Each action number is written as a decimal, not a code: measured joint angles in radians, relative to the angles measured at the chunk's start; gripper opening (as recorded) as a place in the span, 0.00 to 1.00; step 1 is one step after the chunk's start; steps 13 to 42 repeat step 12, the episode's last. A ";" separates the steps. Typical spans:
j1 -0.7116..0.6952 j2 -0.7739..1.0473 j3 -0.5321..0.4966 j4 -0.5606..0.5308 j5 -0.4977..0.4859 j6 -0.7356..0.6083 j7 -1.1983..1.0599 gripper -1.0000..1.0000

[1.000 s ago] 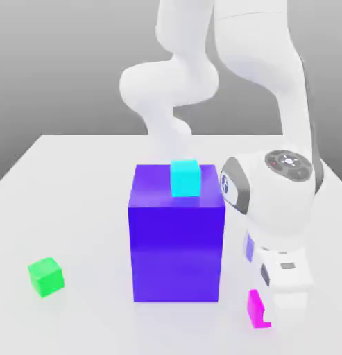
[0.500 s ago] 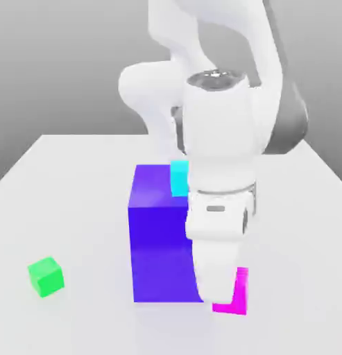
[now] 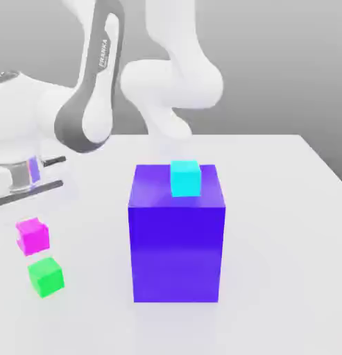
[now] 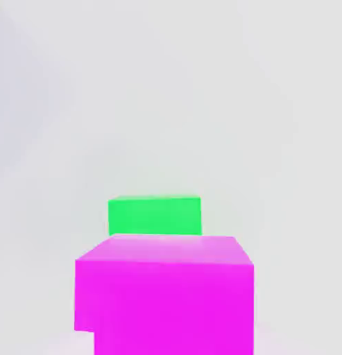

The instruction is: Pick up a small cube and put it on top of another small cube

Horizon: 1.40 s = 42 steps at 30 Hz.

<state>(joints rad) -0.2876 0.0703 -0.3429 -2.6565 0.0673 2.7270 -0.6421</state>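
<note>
Swung leftward, the arm (image 3: 90, 104) now holds the magenta cube (image 3: 32, 236) above the green cube (image 3: 46, 276).

A pale, glossy white table (image 3: 284, 208) stands before a plain grey, evenly lit backdrop (image 3: 270, 62).

My arm (image 3: 97, 83) looks like smooth, glossy white plastic with grey trim. The pink cube (image 3: 32, 235), green cube (image 3: 46, 276), cyan cube (image 3: 185, 177) and blue block (image 3: 176, 236) are plain and smooth. The pale desk (image 3: 284, 229) is faintly glossy.
</note>
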 joint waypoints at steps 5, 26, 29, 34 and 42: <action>-0.030 0.106 0.048 0.003 0.099 0.092 -0.072 0.00; -0.040 0.131 0.062 0.004 0.122 0.114 -0.087 1.00; -0.040 0.131 0.062 0.004 0.122 0.114 -0.087 1.00; -0.040 0.131 0.062 0.004 0.122 0.114 -0.087 1.00; -0.040 0.131 0.062 0.004 0.122 0.114 -0.087 1.00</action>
